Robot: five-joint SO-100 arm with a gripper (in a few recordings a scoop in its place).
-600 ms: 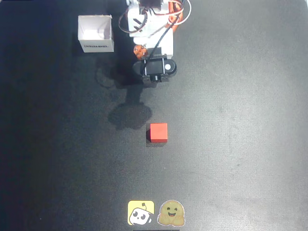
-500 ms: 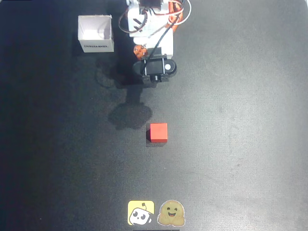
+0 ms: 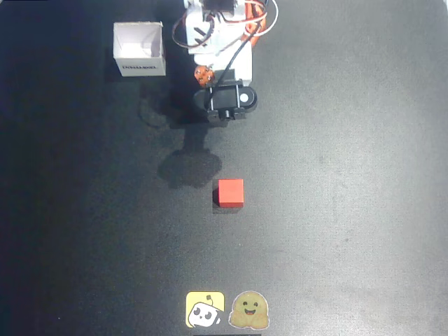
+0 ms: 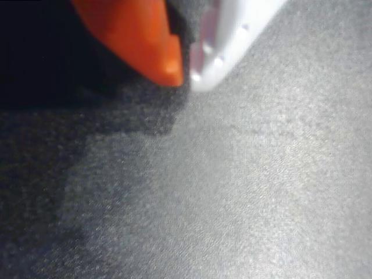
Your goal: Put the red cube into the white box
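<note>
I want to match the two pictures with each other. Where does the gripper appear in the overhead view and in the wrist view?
Overhead view: the gripper is near the top centre, above the red cube and right of the white box.
Wrist view: the gripper is at the top, its orange and white fingers close together.
Shared landmark: the dark table, seen under the fingers.

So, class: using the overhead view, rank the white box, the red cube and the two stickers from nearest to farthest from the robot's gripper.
Gripper sits near the top centre in the overhead view.
1. White box: up and to the left of the gripper.
2. Red cube: straight below it, mid-table. Only slightly farther than the box, so nearly too close to call.
3. Yellow sticker and tan sticker: at the bottom edge, too close to separate.
</note>
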